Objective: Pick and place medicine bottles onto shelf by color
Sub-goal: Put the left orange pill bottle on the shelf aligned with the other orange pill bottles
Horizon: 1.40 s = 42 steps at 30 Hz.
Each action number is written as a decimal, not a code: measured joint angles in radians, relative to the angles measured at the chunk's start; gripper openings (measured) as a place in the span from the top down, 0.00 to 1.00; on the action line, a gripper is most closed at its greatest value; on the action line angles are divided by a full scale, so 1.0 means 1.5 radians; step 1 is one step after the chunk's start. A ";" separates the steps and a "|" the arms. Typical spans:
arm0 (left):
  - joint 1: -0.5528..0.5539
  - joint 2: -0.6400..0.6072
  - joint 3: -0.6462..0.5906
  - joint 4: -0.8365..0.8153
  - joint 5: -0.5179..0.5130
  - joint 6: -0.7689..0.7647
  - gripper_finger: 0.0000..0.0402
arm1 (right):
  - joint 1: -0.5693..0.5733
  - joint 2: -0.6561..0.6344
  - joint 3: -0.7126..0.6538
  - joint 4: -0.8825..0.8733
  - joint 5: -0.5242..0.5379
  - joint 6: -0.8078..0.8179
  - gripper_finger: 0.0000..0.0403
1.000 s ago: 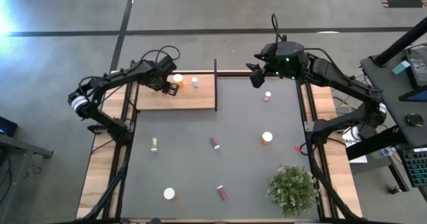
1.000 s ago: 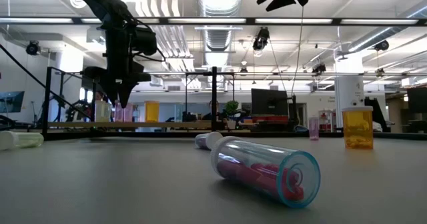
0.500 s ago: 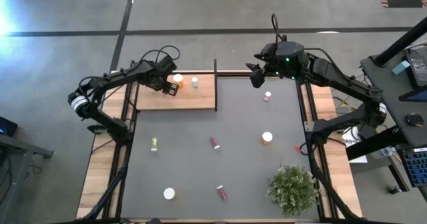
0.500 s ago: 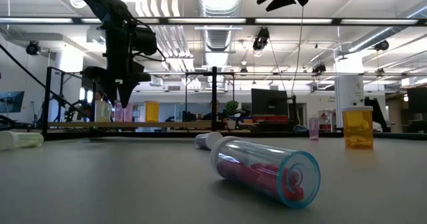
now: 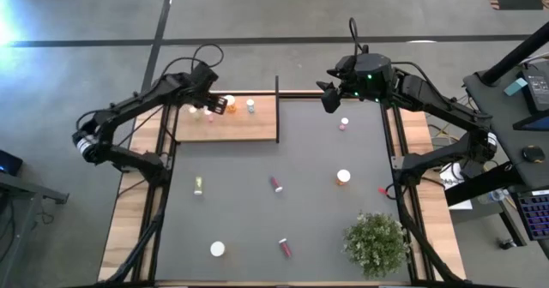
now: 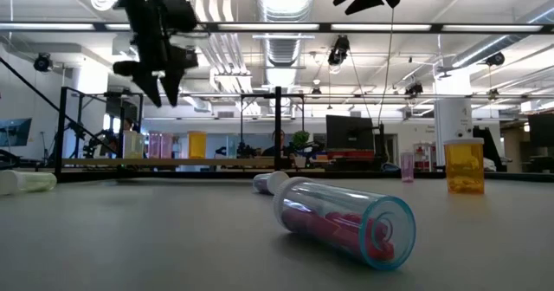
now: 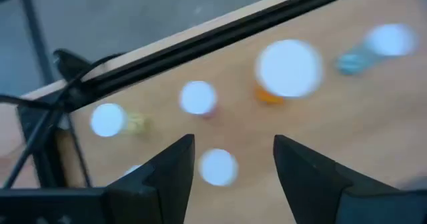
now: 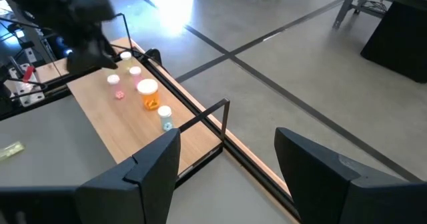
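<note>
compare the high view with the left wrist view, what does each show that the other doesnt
Only the high view shows the bottles lying loose on the dark tabletop, among them the pink bottle mid-table and the orange bottle, plus the green plant and the right gripper waiting open at the table's far edge.

Only the left wrist view shows the left gripper close up, open, nothing between its fingers.

Both show the shelf with bottles standing on it, including the large orange bottle and a blue-tinted one.
</note>
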 joint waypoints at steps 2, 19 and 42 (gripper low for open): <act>-0.025 -0.032 0.000 -0.001 0.014 0.000 0.53 | 0.000 0.000 0.000 0.000 0.000 0.000 0.42; -0.494 -0.142 -0.042 0.109 -0.099 -0.007 0.53 | 0.000 0.000 0.000 0.000 0.000 0.000 0.42; -0.767 0.208 0.129 0.087 0.048 -0.748 0.32 | 0.000 0.000 0.000 0.000 0.000 0.000 0.42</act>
